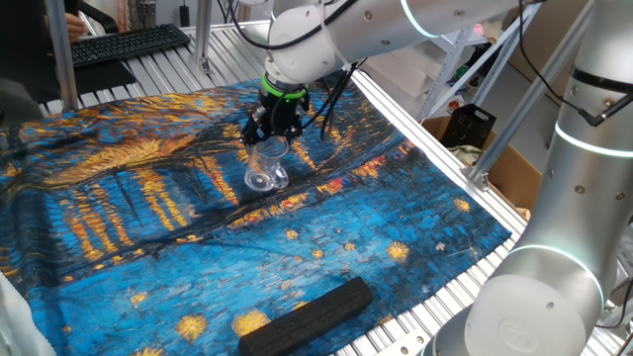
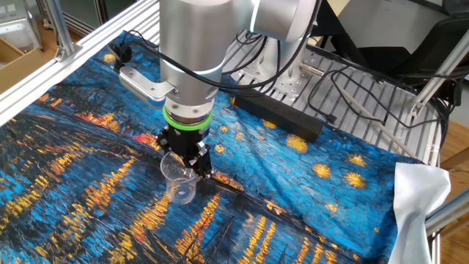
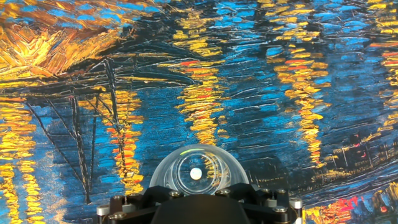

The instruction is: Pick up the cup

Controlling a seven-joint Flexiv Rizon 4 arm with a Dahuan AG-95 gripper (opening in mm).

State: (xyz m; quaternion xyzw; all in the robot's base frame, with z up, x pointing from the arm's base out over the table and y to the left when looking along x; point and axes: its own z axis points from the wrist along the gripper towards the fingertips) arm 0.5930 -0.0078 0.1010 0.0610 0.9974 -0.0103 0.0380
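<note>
The cup is a small clear glass tumbler hanging under my gripper over the blue and yellow painted cloth. The black fingers close on its rim from both sides and the cup tilts along with the hand. From the other fixed view, the cup sits just below the gripper. In the hand view I look straight down into the cup, which lies between the fingers of the gripper. I cannot tell whether its base touches the cloth.
A long black block lies on the cloth near one edge, also seen in the other fixed view. A keyboard is beyond the cloth. A white cloth hangs at the table's corner. Metal frame posts stand around.
</note>
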